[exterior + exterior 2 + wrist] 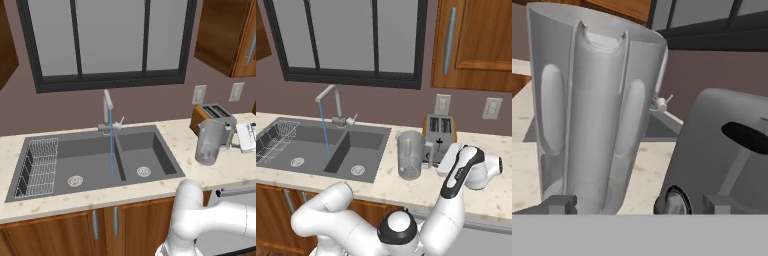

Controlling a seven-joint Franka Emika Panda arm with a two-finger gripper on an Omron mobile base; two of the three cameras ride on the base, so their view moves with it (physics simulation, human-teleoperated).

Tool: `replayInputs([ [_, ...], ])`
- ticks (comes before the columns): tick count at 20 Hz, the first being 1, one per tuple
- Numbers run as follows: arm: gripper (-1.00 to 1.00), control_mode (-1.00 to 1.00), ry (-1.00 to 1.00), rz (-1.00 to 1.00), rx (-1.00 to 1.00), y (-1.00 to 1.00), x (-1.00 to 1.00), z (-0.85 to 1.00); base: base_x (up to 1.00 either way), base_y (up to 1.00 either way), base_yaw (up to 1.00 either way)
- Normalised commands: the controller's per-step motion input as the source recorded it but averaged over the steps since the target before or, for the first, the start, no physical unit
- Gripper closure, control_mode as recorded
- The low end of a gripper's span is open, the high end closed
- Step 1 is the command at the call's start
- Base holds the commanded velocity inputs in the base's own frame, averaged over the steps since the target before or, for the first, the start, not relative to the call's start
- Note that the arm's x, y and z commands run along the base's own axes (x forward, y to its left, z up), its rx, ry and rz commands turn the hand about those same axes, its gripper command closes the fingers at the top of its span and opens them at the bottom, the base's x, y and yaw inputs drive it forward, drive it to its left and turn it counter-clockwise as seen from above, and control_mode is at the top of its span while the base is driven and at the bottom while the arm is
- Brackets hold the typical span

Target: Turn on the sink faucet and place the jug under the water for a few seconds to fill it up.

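The pincer (632,204) is reaching low over the worktop (401,187), its two tips spread apart on either side of the jug's handle, released and grasping nothing. In the hand view the jug (592,110) is rising straight ahead, its handle facing the camera, with the toaster (727,155) crowding in on the right. In the right base view the pincer (432,154) is sitting just right of the jug (410,154), in front of the toaster (440,129); I cannot tell whether a tip is touching the handle.

The jug (211,142) is standing upright on the worktop (220,170), right of the sink (95,162) and apart from it, just beside the toaster (212,116). Farther left, the faucet (108,112) is standing behind the divider between the two basins, its spout swung over the left basin. Water (111,147) is running from it in a thin blue stream, falling close to the divider. The same stream (325,131) is dropping from the faucet (331,105) into the sink (316,150) in the right base view. A wire rack (37,167) is lying at the far left of the left basin.
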Motion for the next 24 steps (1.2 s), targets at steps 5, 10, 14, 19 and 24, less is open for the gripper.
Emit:
replayInputs([
  [5,-1.0,-1.0,0.0,0.07,0.0,0.11,-0.08,0.0,0.0,0.0,0.0],
  [10,-1.0,-1.0,-0.05,0.1,0.0,0.06,-0.32,0.0,0.0,0.0,0.0],
  [14,-1.0,-1.0,-0.04,0.11,0.0,0.05,-0.41,0.0,0.0,0.0,0.0],
  [19,-1.0,-1.0,0.0,0.1,0.0,0.18,-0.16,0.0,0.0,0.0,0.0],
  [24,-1.0,-1.0,0.01,0.06,0.0,0.31,0.0,0.0,0.0,0.0,0.0],
])
